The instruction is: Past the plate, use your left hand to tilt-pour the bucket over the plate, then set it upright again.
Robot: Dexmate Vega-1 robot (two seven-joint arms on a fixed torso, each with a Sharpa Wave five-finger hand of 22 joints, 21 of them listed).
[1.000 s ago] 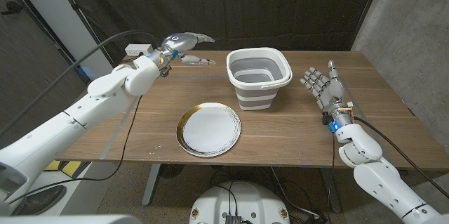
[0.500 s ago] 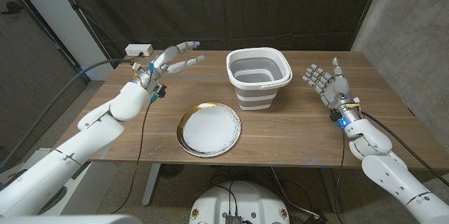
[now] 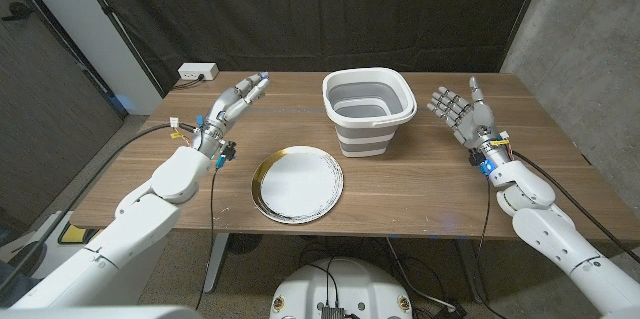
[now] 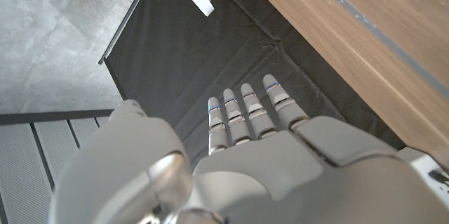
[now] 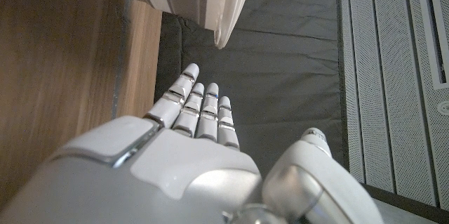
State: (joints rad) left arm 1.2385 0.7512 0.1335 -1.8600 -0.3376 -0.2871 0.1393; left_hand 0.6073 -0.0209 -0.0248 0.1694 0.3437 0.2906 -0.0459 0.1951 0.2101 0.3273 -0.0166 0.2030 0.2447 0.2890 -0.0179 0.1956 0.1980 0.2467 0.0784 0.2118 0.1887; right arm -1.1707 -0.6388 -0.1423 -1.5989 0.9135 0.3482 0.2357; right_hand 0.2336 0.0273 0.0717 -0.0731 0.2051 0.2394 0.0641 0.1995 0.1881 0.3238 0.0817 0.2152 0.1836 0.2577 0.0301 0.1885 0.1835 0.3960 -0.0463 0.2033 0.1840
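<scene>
Left of frame center, left hand [image 3: 228,111] w/ fingers straight, holding nothing; right hand [image 3: 462,114] spread, empty. Head view shows bucket [image 3: 368,111] upright behind plate [image 3: 297,184].

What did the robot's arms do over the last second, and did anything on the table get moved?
The left hand drew back from the table's far edge toward the robot, fingers straightening, holding nothing. The right hand shifted slightly away from the robot, open as before. The bucket stayed upright and untouched, and the plate stayed put.
</scene>
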